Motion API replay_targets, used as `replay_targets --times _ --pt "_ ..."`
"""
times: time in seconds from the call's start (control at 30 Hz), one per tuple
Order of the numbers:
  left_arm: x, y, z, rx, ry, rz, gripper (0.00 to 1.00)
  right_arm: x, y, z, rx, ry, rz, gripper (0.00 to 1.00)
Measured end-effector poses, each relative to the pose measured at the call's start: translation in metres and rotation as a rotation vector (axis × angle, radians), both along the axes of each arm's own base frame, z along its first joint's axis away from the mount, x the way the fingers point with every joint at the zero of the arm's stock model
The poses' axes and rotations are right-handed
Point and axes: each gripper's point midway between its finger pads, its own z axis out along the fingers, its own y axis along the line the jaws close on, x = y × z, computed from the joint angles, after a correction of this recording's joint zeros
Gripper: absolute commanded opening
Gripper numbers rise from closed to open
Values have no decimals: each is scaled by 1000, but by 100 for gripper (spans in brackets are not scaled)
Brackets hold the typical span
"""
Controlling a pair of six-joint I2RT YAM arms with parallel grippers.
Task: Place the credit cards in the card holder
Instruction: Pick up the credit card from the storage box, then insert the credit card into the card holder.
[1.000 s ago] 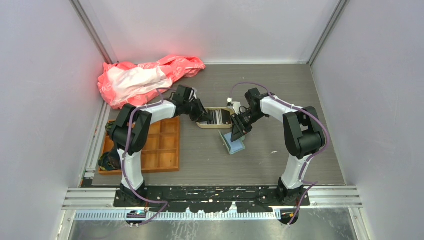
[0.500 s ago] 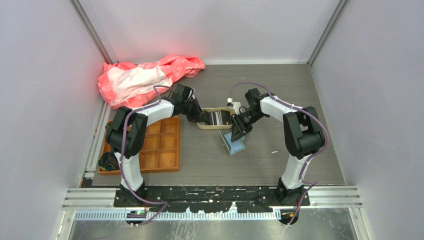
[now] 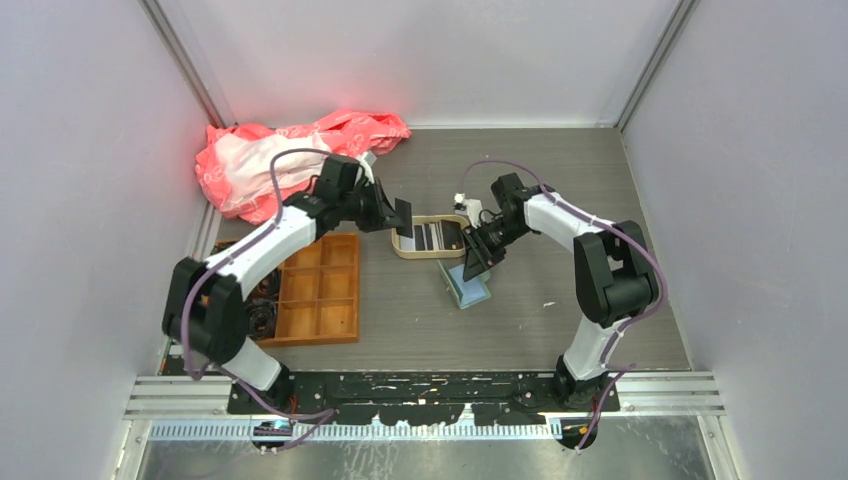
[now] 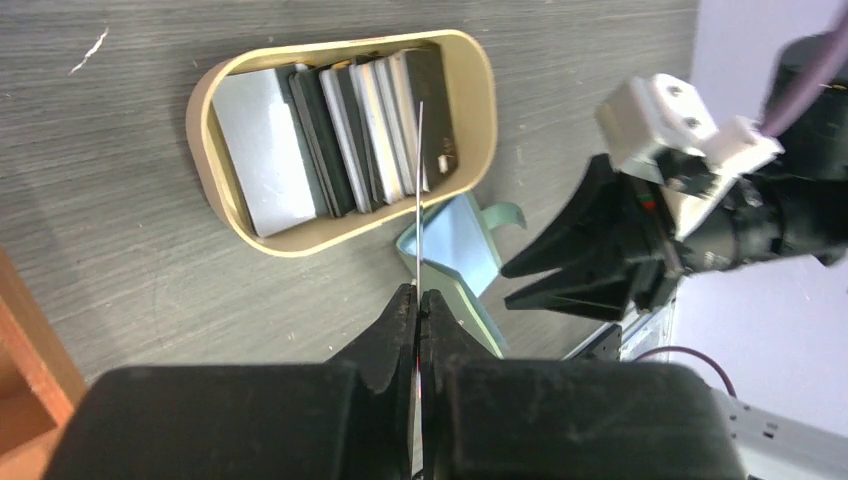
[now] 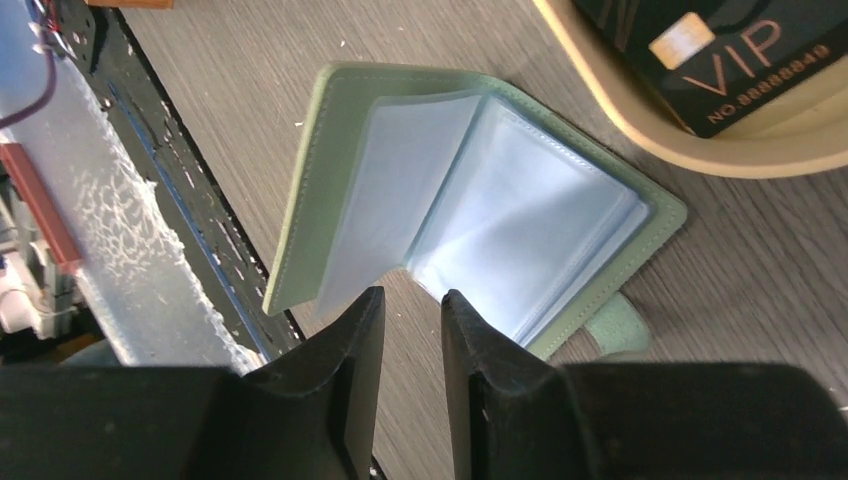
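A: What is the left gripper [image 4: 418,300] doing?

B: It is pinching a single card [image 4: 418,190] by its lower edge, with the fingers pressing together on it. Its wrist camera is seeing that card edge-on, as a thin pale line. From above it is showing as a dark rectangle, hanging in the air over the left end of the beige tray [image 3: 404,249] and not touching it.

A: And the other credit cards [image 4: 340,140]?

B: They are sitting in that tray, dark and pale ones overlapping in a leaning row. A black one at the end nearest the card holder [image 5: 470,215] is showing a gold chip and the letters "VIP".

A: Where is the card holder lying?

B: On the grey table [image 3: 560,180], just beside the tray on the side nearer the arm bases. It is lying open, with its sage-green cover outside and pale blue clear pockets fanning up inside.

A: Is the right gripper [image 5: 412,298] holding it?

B: It is hovering right over the holder's open edge. Its jaws are standing a narrow gap apart, and the table grain is showing through between them, so nothing is sitting in the grip.

A: Anything else around?

B: An orange compartment tray [image 3: 320,290] by the left arm, and a pink plastic bag [image 3: 290,155] crumpling in the far left corner.
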Motion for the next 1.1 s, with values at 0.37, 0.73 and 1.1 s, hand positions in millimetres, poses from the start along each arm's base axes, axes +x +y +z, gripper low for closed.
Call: replay_targets --times 0.37,0.73,1.1 --pt "-56 31 79 -103 -272 -10 0 -38 54 -7 -75 -145 187 28" --pt "-107 38 52 -358 -245 80 0 -30 79 -5 -50 -105 184 38" --pt "-122 -23 57 -509 -290 -44 0 -19 30 84 218 -220 50 80"
